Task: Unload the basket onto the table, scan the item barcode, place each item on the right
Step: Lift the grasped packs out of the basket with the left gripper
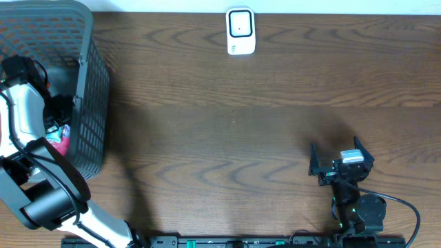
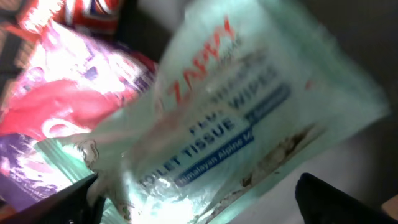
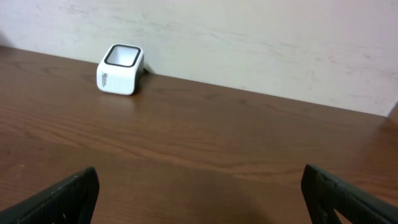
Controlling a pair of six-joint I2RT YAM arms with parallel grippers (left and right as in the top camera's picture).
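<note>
Left wrist view: left gripper (image 2: pixel 196 190) jaws spread wide, gripping nothing | wipes pack (image 2: pixel 236 112) just beneath, inside basket (image 1: pixel 93 89) | advice: straddle pack's edge, close firmly, lift clear toward scanner (image 1: pixel 240 31).

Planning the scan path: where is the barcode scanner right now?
Overhead, the white scanner stands centred at the far edge of the table, well right of the grey basket.

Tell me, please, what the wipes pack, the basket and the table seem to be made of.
Wipes pack: thin plastic film, glossy; it glares and wrinkles. Basket: likely grey moulded plastic, matte lattice walls. Table: wood or wood-look laminate, brown grain lines, satin sheen.
</note>
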